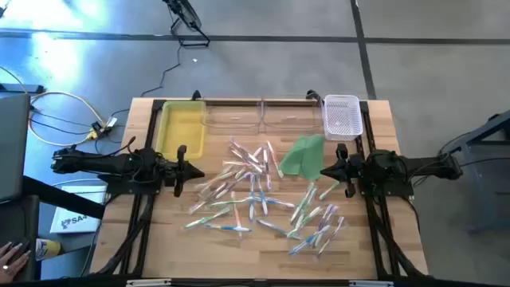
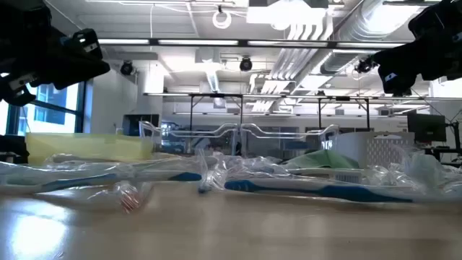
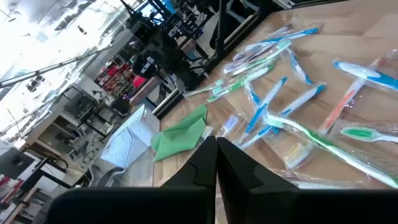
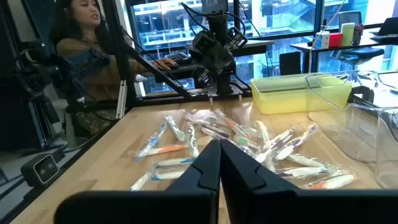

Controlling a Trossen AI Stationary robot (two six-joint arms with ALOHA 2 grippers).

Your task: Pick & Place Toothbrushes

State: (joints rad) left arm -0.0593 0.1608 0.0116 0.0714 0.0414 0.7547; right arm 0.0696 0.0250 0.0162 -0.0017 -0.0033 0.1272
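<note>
Several toothbrushes [image 1: 255,195] in clear wrappers lie scattered flat on the middle of the wooden table; the low view shows them as a glossy row [image 2: 289,186]. My left gripper [image 1: 199,171] hovers shut at the heap's left edge, its fingers [image 3: 216,149] pointing toward the brushes [image 3: 292,106]. My right gripper [image 1: 323,170] hovers shut at the heap's right edge beside a flat green cloth [image 1: 303,155], facing the brushes [image 4: 249,140]. Neither gripper has anything between its fingers.
Along the far edge stand a yellow tray [image 1: 182,127], clear containers [image 1: 263,115] and a white perforated basket [image 1: 343,115]. A person [image 4: 81,37] sits beyond the table's left side, a hand [image 1: 9,257] showing near the lower left. Bare wood lies along the near edge.
</note>
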